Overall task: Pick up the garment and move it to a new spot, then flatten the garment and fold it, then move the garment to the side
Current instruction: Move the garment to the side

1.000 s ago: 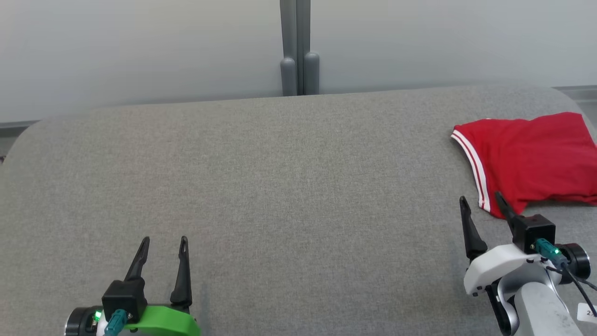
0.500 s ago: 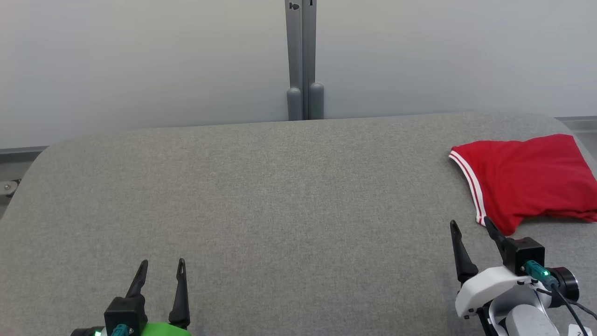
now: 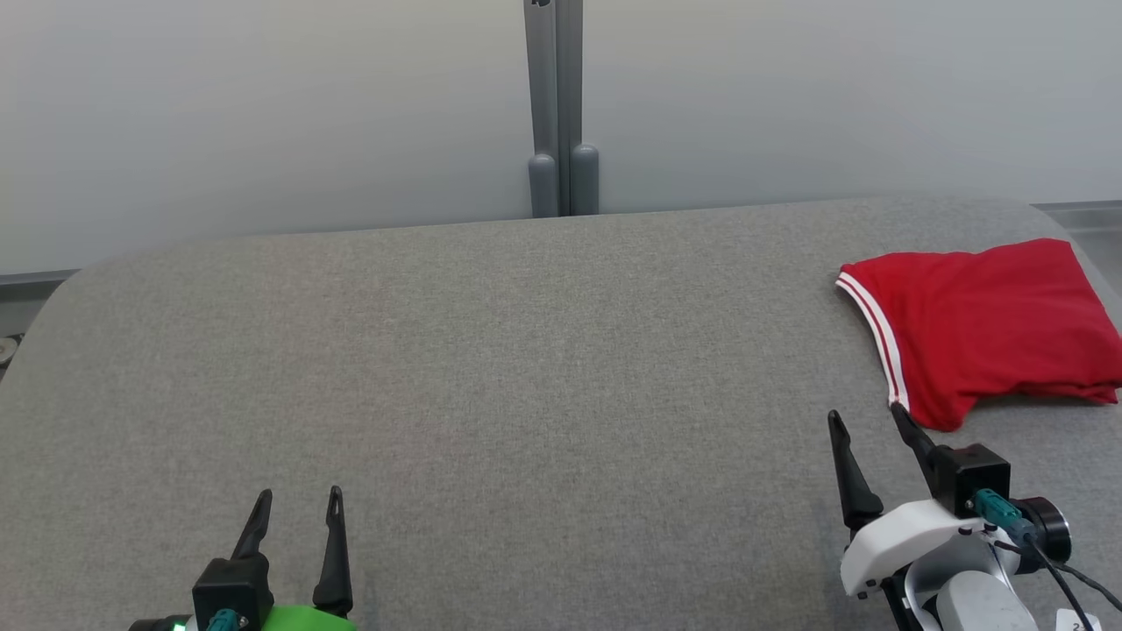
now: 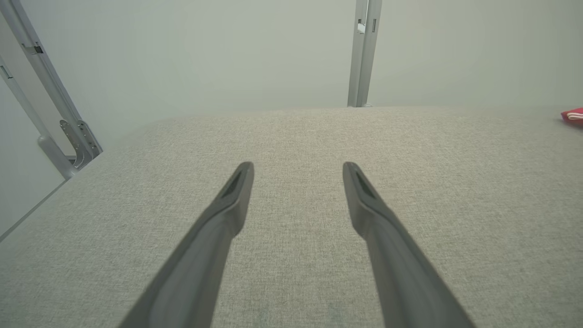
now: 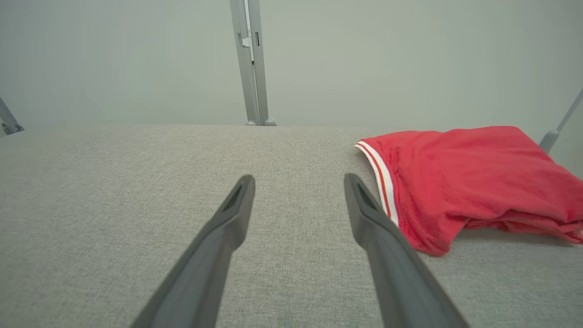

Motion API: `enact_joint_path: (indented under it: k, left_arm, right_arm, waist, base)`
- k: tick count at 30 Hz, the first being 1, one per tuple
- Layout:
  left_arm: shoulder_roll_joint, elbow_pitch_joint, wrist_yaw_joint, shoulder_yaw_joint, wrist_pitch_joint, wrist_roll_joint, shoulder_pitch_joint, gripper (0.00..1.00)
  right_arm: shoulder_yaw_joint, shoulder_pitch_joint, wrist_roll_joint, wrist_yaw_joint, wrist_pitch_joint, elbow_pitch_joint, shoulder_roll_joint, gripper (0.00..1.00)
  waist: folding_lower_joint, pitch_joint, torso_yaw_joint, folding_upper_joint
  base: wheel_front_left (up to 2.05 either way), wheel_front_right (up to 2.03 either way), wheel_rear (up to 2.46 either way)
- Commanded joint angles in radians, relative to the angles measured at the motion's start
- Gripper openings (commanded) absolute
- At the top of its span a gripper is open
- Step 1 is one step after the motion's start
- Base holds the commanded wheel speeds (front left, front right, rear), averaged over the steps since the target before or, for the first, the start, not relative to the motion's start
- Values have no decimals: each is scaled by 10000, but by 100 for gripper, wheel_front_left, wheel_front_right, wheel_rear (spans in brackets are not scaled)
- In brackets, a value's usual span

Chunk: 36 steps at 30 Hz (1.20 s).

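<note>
A red garment with a white-striped hem lies folded at the far right of the grey table. The right wrist view has the garment just right of my fingers. My right gripper is open, empty, just short of the garment's near left corner. At the lower left my left gripper is open and empty over bare cloth. In the left wrist view, my left gripper points across the table, and a sliver of the garment shows at the right edge.
A grey post stands behind the table's far edge against a pale wall. The table's rounded right corner lies close behind the garment. Slanted metal struts stand off the table's left side.
The head camera has shifted, so the whole picture moved. Relative to the garment, my right gripper has drawn back a little toward me. The garment lies as before.
</note>
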Motion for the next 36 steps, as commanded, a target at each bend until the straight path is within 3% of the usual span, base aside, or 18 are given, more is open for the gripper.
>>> enact_joint_path:
  k: [1, 36]
  left_arm:
    - [34, 3, 37, 20, 7, -54, 3, 100]
    - [40, 91, -71, 132, 7, -376, -185, 100]
  right_arm:
    - [86, 51, -16, -18, -35, -81, -48, 100]
    - [54, -27, -188, -17, -35, -84, 36, 100]
  waist:
    - [0, 19, -18, 0]
    - [0, 175, -370, 0]
  base:
    - [0, 0, 0]
    - [0, 0, 0]
